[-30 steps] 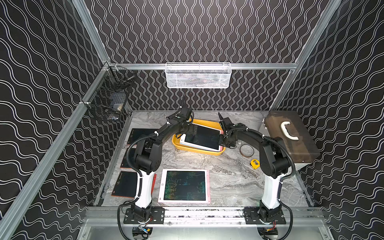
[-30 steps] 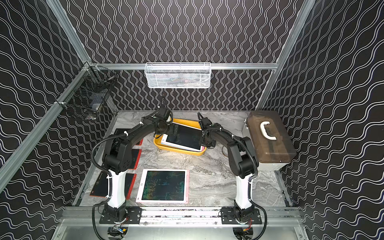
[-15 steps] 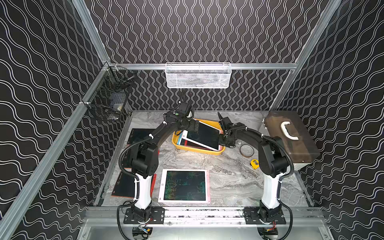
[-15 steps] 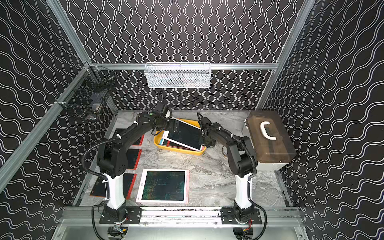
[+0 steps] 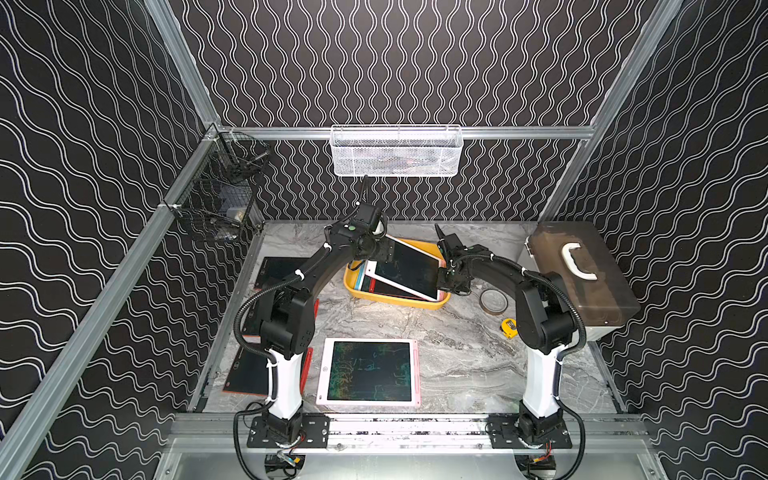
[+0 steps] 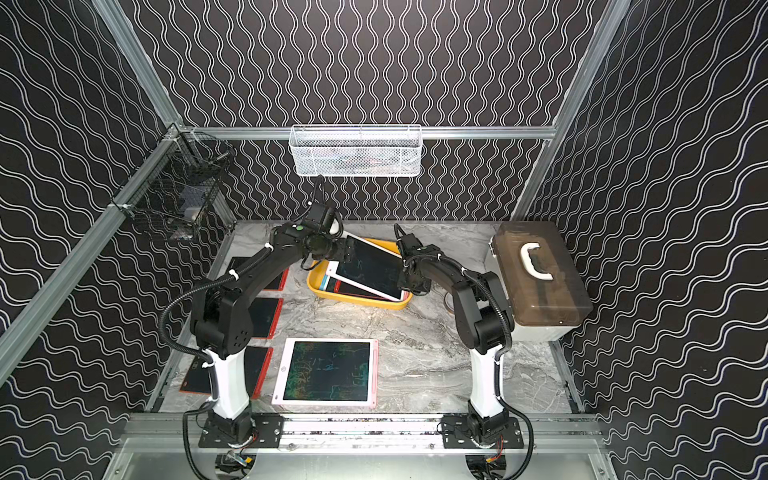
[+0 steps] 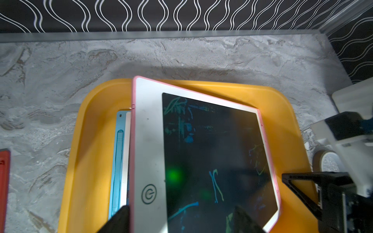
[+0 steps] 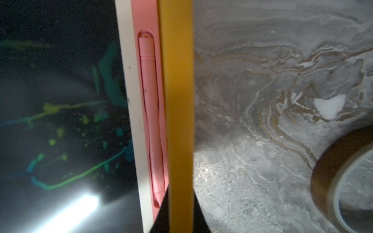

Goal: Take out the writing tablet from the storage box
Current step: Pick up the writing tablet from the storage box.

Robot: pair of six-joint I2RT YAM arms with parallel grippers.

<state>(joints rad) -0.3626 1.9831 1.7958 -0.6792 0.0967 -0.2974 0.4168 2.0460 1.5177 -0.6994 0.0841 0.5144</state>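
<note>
Clamping of right gripper on storage box rim shows only in wrist view; left gripper state unclear.

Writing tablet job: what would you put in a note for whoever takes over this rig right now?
Grippers: left gripper has its jaws apart astride the raised end of the top writing tablet, no firm pinch evident; right gripper is shut on the rim of the yellow storage box.
Things: the tablet's other end rests in the box over a blue tablet and others.
Done: a pink-framed tablet already lies on the table in front.
Left: close, lift the tilted tablet clear, set it down.
</note>
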